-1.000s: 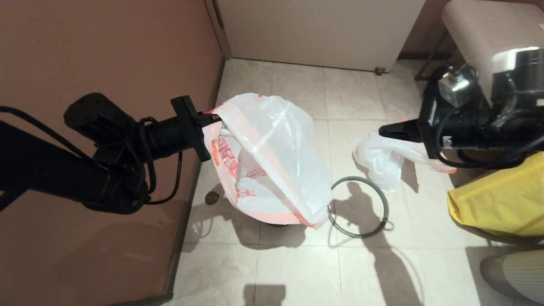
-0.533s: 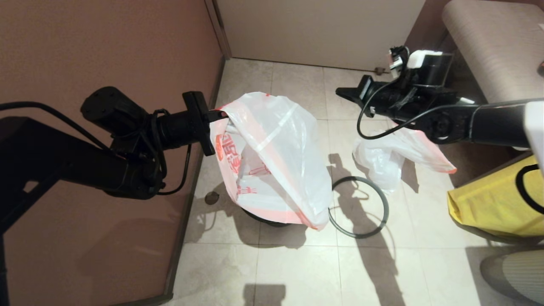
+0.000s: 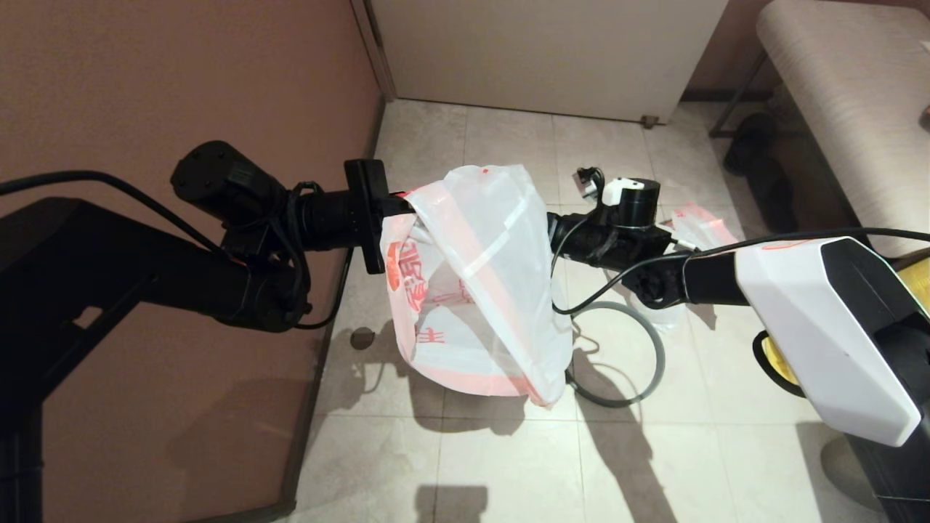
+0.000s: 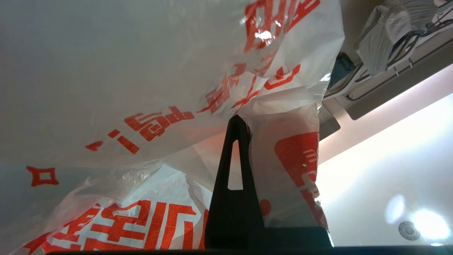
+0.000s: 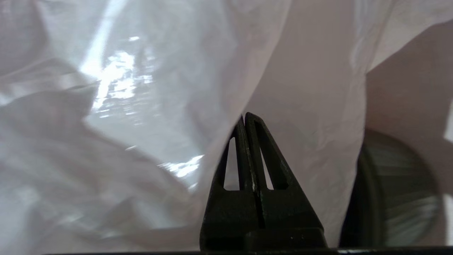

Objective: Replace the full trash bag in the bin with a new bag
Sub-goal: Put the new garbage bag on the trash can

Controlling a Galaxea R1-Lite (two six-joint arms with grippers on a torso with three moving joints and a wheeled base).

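On the tiled floor, nearest: the grey ring rim [image 3: 616, 354] lies flat, off its bin, just beside the hanging bag's lower corner.
Bin: the small round black plastic wastebasket sits under the draped bag and is hidden in the head view; the dark round shape [image 5: 396, 198] at the edge of the right wrist view is probably it.
New bag: the thin translucent white plastic shopping bag with orange-red print [image 3: 476, 283] hangs from one upper edge, its body sagging down over where the bin stands.
Left claw: the left claw [image 4: 236, 122] is pressed fully together on a fold of the new bag's top, holding it up near the brown wall.
Right claw: the right claw [image 5: 246, 118] is closed with nothing between its fingers, its tip against the bag's far side.
Full bag: the translucent white bag with pink-red handles [image 3: 694, 225] lies on the floor behind the right arm, already out of the bin.
Step in hand: opening the new bag's mouth, as I judge it.
Doing it well: the right claw should part, catch a single layer of the rim opposite the left grip, then draw away gently so the mouth spreads wider than the bin; the film is thin, so tug slowly and avoid pinching both walls together.
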